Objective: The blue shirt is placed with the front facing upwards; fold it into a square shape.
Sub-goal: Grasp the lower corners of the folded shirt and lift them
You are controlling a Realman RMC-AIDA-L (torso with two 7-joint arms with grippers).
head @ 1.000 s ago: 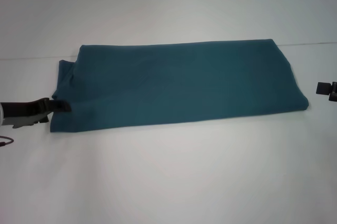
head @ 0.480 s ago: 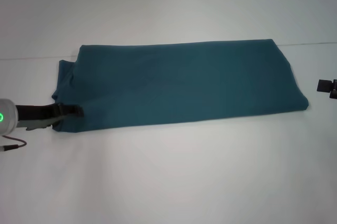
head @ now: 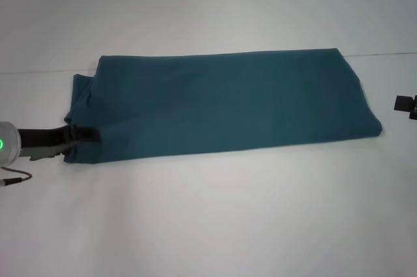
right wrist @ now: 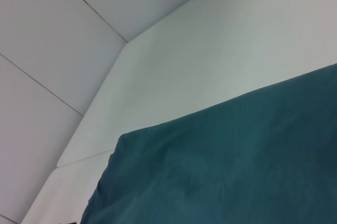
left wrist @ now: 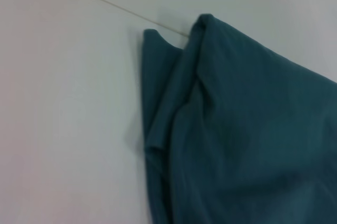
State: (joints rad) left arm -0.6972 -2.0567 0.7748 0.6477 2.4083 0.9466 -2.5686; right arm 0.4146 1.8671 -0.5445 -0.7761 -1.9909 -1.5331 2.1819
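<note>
L gripper (head: 83, 135) sits low at the shirt's near-left corner, reaching in from the left edge of the head view. Its dark tip lies over the cloth edge, touching or just above it, can't tell which. Behind the tip there's a dark body w/ a pale grey part under it, then a round white wrist w/ a green light, plus a thin cable trailing on the table. Fingers: can't tell if apart or together, the tip reads as one dark bar against the fabric.

R gripper (head: 406, 104) is only a small dark bit at the far right edge, off the cloth, near the shirt's right end but not touching. Looks parked. State of its fingers can't be told either.

The blue shirt (head: 221, 104) lies flat on the white table (head: 208, 218), already folded into a long band running left to right across the middle. Plain teal side is up, no print showing. Right end is a neat rounded fold; left end is messier, w/ a loose flap of cloth poking out past the main band. L wrist view shows that end close up (left wrist: 237, 139): layers stacked, a rolled edge and a small point of fabric sticking out onto the table. R wrist view shows smooth teal cloth (right wrist: 237, 166) w/ white table beyond it.
</note>
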